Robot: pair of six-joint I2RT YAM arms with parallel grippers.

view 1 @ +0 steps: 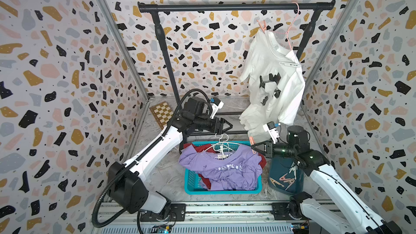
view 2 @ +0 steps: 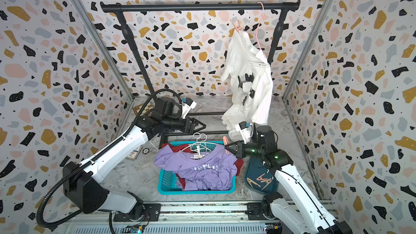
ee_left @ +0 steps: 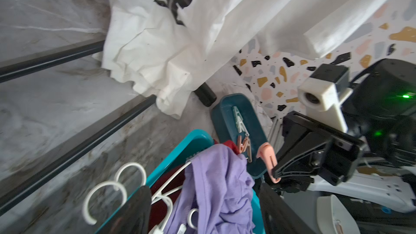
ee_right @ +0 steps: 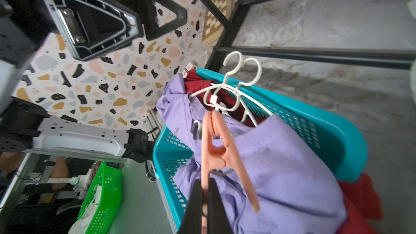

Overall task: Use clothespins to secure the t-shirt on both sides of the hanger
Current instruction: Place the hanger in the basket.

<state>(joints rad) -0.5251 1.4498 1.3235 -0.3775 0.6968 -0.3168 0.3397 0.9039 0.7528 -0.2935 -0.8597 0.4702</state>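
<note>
Your right gripper (view 1: 253, 147) is pinching a peach pin (view 1: 252, 142) at the basket's (view 1: 189, 183) 2 o'clock corner. Left gripper (view 1: 229, 126) hangs open and empty around 12.

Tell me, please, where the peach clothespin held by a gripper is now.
In both top views the peach clothespin is in the shut right gripper, on the right side, near the teal basket's far right corner and the white t-shirt's hanging hem.
</note>
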